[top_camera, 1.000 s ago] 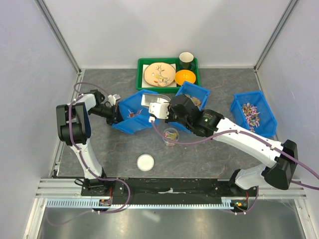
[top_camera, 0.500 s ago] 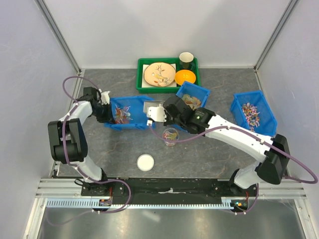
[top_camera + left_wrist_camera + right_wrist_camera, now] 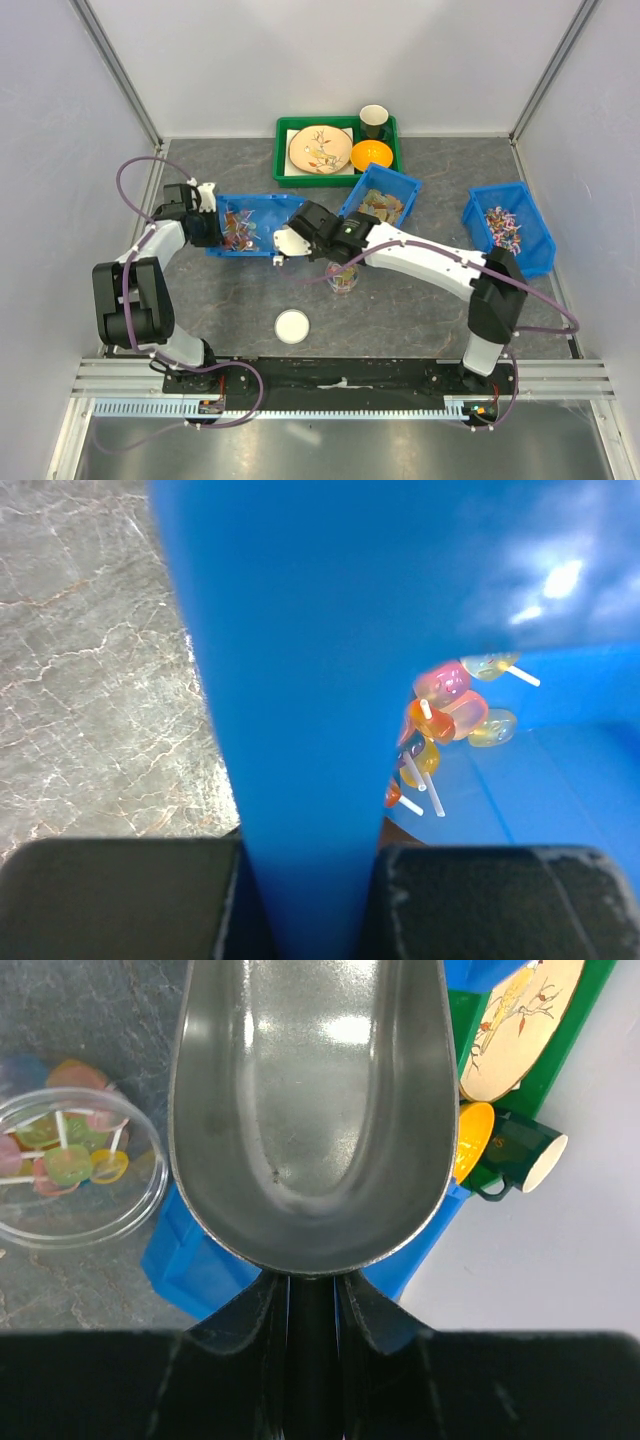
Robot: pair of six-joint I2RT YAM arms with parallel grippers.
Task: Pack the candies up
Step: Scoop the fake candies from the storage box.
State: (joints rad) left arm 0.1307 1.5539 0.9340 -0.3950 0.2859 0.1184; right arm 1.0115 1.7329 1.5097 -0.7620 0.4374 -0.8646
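Note:
The candies [image 3: 238,226] lie in a blue bin [image 3: 262,206] at the table's middle left; in the left wrist view they are bright sweets on white sticks [image 3: 452,712]. My left gripper [image 3: 206,228] is shut on the bin's left wall [image 3: 300,730], the fingers [image 3: 470,900] on either side of it. My right gripper [image 3: 298,238] is shut on the handle of an empty metal scoop [image 3: 312,1110], beside the bin's right end. A clear cup [image 3: 341,275] just right of the scoop holds a few candies [image 3: 62,1160].
A white lid [image 3: 292,325] lies near the front. A green tray [image 3: 283,128] at the back holds a plate [image 3: 320,149], an orange bowl [image 3: 371,155] and a dark mug [image 3: 374,121]. Two more blue bins [image 3: 400,182] [image 3: 535,232] stand at the right.
The left gripper has swung the candy bin left and set it down level from a tilt. The right arm has carried the scoop left, toward the bin's right end.

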